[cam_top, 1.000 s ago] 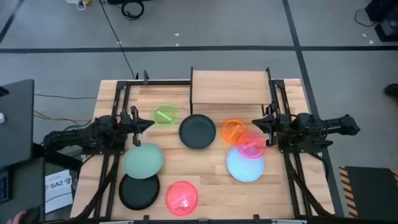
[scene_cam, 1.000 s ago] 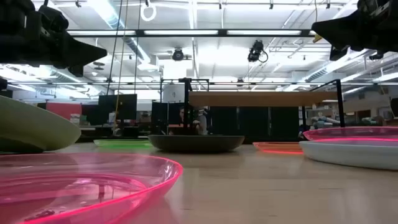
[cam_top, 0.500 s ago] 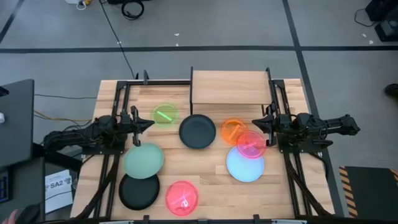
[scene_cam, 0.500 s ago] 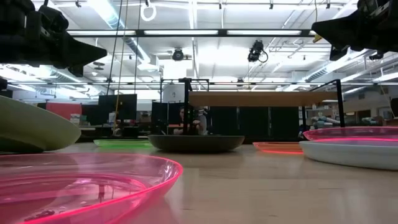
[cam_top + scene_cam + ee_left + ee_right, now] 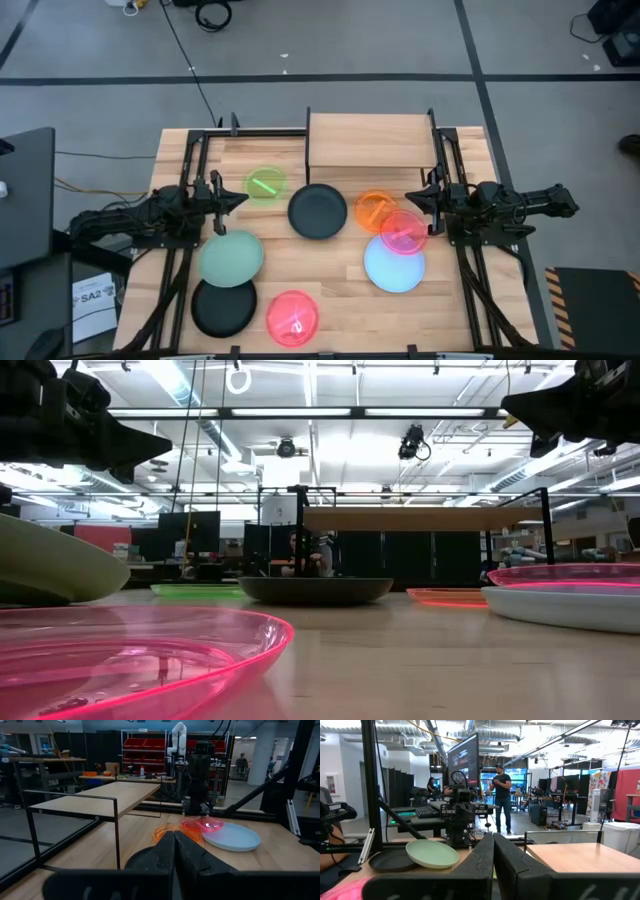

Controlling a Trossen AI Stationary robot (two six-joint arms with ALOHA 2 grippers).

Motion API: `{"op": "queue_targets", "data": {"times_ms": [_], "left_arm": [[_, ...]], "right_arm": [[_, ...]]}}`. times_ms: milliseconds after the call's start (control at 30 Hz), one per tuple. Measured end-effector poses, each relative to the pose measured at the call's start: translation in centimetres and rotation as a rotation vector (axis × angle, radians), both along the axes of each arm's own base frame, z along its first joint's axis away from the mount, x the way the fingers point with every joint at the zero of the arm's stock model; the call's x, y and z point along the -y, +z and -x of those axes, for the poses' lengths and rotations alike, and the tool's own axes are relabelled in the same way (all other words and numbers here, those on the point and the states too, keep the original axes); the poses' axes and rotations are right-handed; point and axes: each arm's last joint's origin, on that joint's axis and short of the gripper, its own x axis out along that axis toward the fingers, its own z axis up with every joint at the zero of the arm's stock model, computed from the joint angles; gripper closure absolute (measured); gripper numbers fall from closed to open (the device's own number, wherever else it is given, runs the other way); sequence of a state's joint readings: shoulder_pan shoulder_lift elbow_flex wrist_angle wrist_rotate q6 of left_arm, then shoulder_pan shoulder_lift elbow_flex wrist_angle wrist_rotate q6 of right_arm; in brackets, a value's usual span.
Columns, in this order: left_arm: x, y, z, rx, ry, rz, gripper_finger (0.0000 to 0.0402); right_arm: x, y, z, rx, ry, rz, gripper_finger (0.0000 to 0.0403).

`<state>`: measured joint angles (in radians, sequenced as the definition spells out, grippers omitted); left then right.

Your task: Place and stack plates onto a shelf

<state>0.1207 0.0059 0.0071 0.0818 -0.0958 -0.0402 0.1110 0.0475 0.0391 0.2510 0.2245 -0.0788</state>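
Note:
Several round plates lie on the wooden table. In the middle are a lime green plate (image 5: 265, 185), a black plate (image 5: 318, 212) and an orange plate (image 5: 375, 210). A pink plate (image 5: 404, 232) rests partly on the orange one and on a light blue plate (image 5: 394, 265). Near the front, a pale green plate (image 5: 231, 257) overlaps a second black plate (image 5: 223, 307), beside a red plate (image 5: 293, 315). The shelf (image 5: 370, 140) stands at the far edge with nothing on it. My left gripper (image 5: 243, 199) and my right gripper (image 5: 408, 197) hover shut at the table's sides, pointing inward.
Black metal frames (image 5: 190, 170) run along both sides of the table beside the arm bases. The shelf's thin black legs (image 5: 116, 832) stand on the tabletop. Bare wood shows between the black plate and the red plate (image 5: 320, 270). People stand in the room behind (image 5: 501, 802).

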Motion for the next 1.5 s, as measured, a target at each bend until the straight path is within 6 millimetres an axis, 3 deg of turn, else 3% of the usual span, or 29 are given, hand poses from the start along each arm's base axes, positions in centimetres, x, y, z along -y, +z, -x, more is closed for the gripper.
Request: {"op": "queue_targets", "data": {"times_ms": [1233, 1500], "left_arm": [[0.00, -0.01, -0.01, -0.001, -0.001, 0.000, 0.0390], [0.00, -0.01, -0.01, -0.001, 0.000, 0.000, 0.0390]], "right_arm": [[0.00, 0.02, 0.01, 0.003, 0.001, -0.008, 0.0387], [0.00, 0.02, 0.01, 0.003, 0.002, -0.008, 0.0356]]}}
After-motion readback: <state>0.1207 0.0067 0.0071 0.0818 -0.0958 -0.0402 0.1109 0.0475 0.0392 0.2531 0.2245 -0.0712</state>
